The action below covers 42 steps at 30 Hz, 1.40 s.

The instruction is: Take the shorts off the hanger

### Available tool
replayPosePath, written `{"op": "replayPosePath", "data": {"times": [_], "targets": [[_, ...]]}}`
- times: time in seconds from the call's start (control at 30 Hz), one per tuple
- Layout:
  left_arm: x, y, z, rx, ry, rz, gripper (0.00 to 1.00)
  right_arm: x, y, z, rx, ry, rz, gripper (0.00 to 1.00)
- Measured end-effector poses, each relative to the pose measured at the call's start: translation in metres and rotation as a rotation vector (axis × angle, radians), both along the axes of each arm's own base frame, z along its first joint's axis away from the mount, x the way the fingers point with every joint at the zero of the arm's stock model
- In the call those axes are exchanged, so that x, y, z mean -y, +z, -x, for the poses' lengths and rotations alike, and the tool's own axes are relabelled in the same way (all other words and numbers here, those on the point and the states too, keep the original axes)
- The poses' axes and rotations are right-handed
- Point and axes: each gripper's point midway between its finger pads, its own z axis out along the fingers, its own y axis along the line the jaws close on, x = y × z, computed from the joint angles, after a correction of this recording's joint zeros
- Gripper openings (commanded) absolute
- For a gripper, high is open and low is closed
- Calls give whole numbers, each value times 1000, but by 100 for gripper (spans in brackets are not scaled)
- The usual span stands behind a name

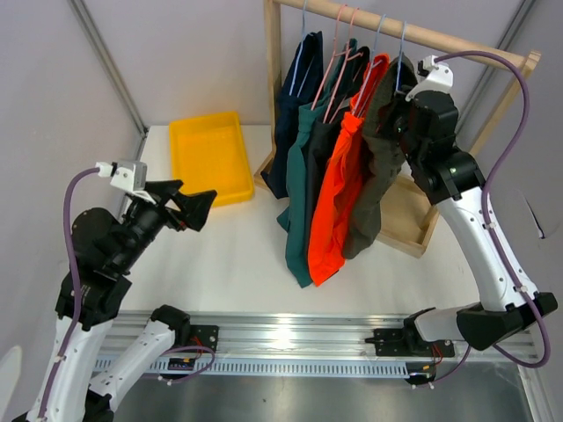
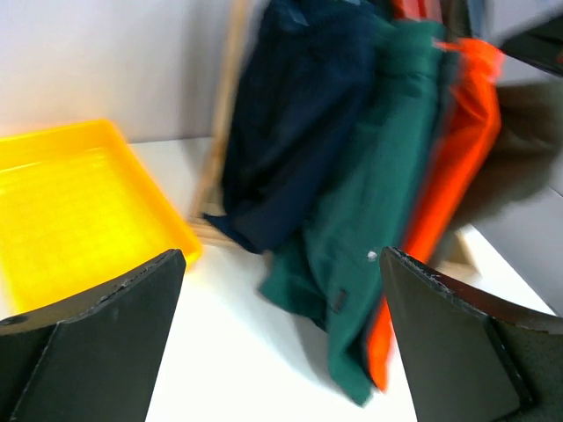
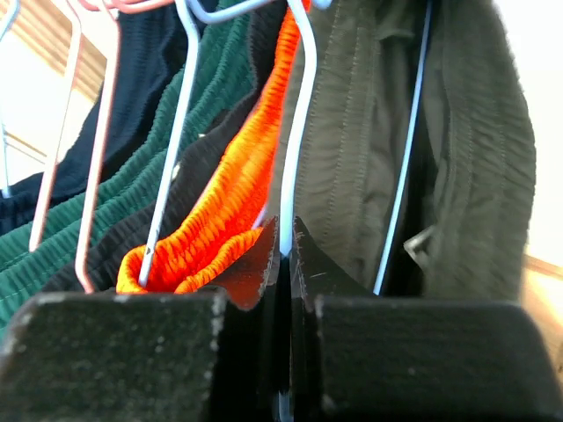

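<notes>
While the left pincer (image 2: 281, 264) hangs spread, right pincer (image 3: 283, 232) pinching a light blue hanger (image 3: 309, 97), orange shorts (image 3: 237, 185) alongside.

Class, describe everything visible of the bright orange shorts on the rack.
The bright orange fabric shorts hang long and limp from the wooden rail, pressed between the black shorts and the olive green shorts. Their ribbed elastic waistband is bunched at the top, where the right gripper is shut on a light blue wire hanger.

Robot lab cell: white table (image 1: 237, 255), grey panel walls (image 1: 176, 61), aluminium rail (image 1: 290, 338) at near edge.
</notes>
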Motion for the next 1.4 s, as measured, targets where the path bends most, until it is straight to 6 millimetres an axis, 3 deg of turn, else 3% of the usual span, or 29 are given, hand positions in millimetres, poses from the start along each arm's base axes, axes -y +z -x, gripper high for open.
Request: {"op": "replayPosePath", "data": {"times": [0.17, 0.33, 0.43, 0.6, 0.7, 0.83, 0.93, 1.07, 1.23, 1.4], "targets": [[29, 7, 19, 27, -195, 11, 99, -4, 2, 2, 9, -2, 20, 0], [58, 20, 31, 60, -360, 17, 99, -14, 25, 13, 56, 6, 34, 0], [69, 39, 22, 70, -377, -2, 99, -26, 50, 30, 105, 52, 45, 0], [77, 97, -2, 152, -353, 4, 99, -28, 92, 59, 189, 83, 44, 0], [93, 105, -6, 172, -392, 14, 99, -21, 105, 70, 216, 70, 43, 0], [152, 86, 17, 140, -558, 5, 99, -17, 106, 85, 221, 65, 38, 0], [204, 59, 42, 99, -661, -38, 99, -10, 96, 96, 216, 57, 35, 0], [252, 18, 61, 48, -685, -128, 99, -1, 81, 103, 196, 33, 24, 0], [292, 0, 72, 84, -623, -186, 99, -2, 61, 101, 156, 14, 14, 0], [317, -8, 68, 116, -559, -195, 99, -3, 50, 97, 131, -9, 11, 0]]}}
